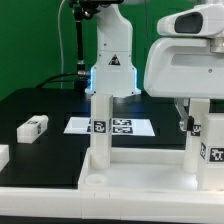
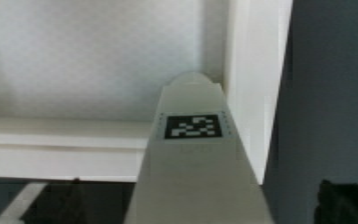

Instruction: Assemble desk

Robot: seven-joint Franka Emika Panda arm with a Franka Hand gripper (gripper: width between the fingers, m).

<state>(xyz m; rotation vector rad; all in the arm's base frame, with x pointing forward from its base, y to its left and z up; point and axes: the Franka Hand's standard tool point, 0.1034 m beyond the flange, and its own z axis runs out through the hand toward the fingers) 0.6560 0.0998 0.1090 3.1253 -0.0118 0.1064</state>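
The white desk tabletop [image 1: 130,182] lies at the front with three square white legs standing in its sockets: one in the middle [image 1: 101,125] and two at the exterior view's right [image 1: 213,150]. My gripper [image 1: 198,118] hangs over one of the right legs. In the wrist view that leg [image 2: 197,160], with its tag, runs up between my fingers [image 2: 348,203]. Gaps show on both sides of it, so the gripper [image 2: 197,208] is open around it. The tabletop's inner face [image 2: 69,80] lies beyond. Two loose legs lie at the exterior view's left, one [image 1: 33,126] on the black table and one [image 1: 3,155] at the edge.
The marker board [image 1: 125,127] lies flat behind the tabletop. The robot base [image 1: 111,65] stands at the back centre with a cable at its left. A green wall closes the back.
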